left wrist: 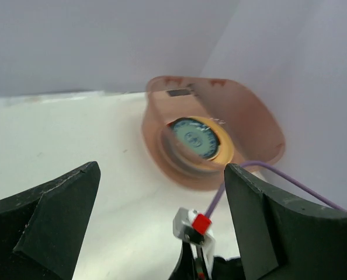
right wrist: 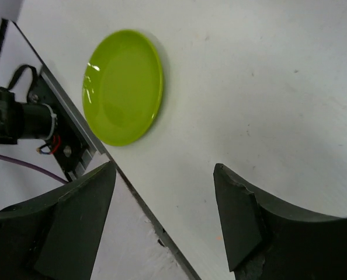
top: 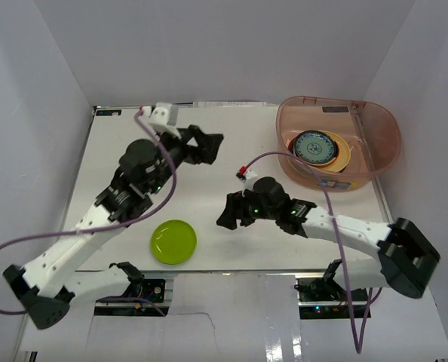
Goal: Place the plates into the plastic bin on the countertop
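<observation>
Both left tool (top: 214, 148) and right tool (top: 225, 212) gape empty.

Bin (left wrist: 255, 116) blurred; plates (top: 343, 155) beneath patterned plate (top: 315, 147) mostly hidden, perhaps two.

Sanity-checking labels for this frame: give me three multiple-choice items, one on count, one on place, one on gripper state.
1. Plates showing outside the translucent pinkish-brown plastic bin?
A) one
B) two
C) three

2. The lime green round plate lies:
A) in the bin
B) on the white tabletop, by its near edge
C) in a gripper

3. The left gripper and right gripper are:
A) both open, empty
B) left shut on a plate
C) both shut

Answers:
1 A: only the green plate is outside the bin.
2 B: the top view shows it flat on the tabletop.
3 A: each wrist view shows a wide gap with nothing gripped.
</observation>
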`<act>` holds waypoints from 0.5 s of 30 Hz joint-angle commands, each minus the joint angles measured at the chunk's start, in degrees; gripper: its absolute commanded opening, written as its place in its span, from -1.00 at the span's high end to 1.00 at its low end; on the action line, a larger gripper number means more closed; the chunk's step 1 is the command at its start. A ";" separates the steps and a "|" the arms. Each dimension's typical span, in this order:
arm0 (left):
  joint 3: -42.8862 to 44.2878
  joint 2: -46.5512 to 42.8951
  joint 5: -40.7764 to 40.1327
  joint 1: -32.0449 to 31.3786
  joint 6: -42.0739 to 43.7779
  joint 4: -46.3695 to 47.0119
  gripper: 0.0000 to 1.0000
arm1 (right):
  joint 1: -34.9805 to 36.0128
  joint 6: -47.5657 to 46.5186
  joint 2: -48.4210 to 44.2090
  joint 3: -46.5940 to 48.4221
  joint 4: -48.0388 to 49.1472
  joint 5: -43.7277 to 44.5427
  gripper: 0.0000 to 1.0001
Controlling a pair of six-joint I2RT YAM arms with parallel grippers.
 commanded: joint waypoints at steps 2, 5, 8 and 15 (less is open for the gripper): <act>-14.28 -12.06 -11.65 0.85 0.02 -11.09 -0.96 | 5.22 3.86 12.75 5.25 11.41 0.36 -0.48; -20.96 -19.98 -16.67 0.94 -0.51 -15.49 -0.96 | 8.12 5.80 24.86 9.47 13.35 -0.44 -0.47; -25.80 -25.43 -19.14 0.94 -1.56 -18.14 -0.96 | 9.09 8.61 32.43 11.95 15.63 -3.42 -0.35; -28.89 -28.26 -17.91 1.03 -1.57 -16.83 -0.96 | 9.36 14.85 42.48 16.78 19.59 -5.19 0.40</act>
